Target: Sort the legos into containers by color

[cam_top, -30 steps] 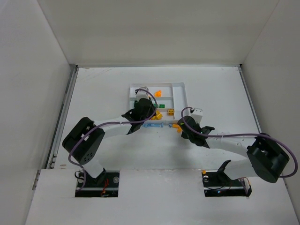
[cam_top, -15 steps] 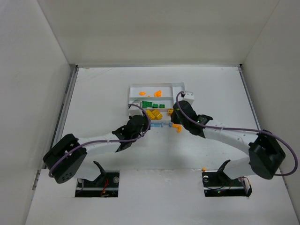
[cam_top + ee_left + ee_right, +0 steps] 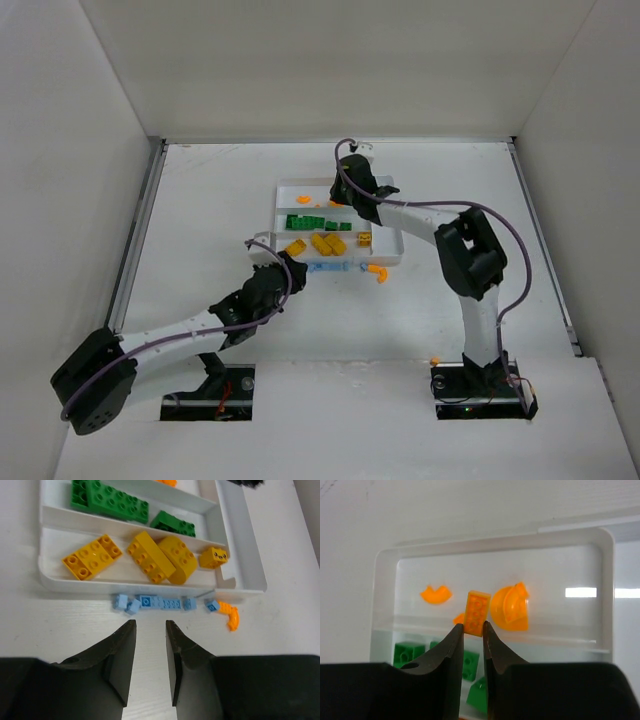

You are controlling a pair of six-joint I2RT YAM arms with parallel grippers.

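1. Top view: the white tray (image 3: pixel 391 225) sits mid-counter (image 3: pixel 200 200). My right hand (image 3: pixel 343 197) is over the tray's far section. I can't tell its grip from here. My left hand (image 3: pixel 295 270) is low over the counter, just in front of the tray's near left corner and off the tray.
2. Same view: green bricks (image 3: pixel 305 222) are in the middle long section and yellow bricks (image 3: pixel 328 243) in the near one. Light blue bricks (image 3: pixel 330 268) lie in a row on the counter along the tray's near wall. A loose orange piece (image 3: pixel 378 271) lies on the counter at the row's right end.
3. Left wrist: the fingers (image 3: pixel 122 652) stand apart with a clear gap. Nothing is between them, only bare counter below. The light blue row is just ahead of the tips, outside the tray. A small yellow brick (image 3: pixel 214 557) at the right end of the near section carries dark printed marks like a face. They're too small to read as text.
4. Right wrist: the fingers (image 3: pixel 451 650) are pinched nearly together on the lower end of an orange brick (image 3: pixel 478 611). It stands upright, studs toward the camera, above the far section.
5. Same view: an orange curved piece (image 3: pixel 436 594) and a rounded orange piece (image 3: pixel 511 607) lie in the far section. Green bricks show in the next section, toward the arms.
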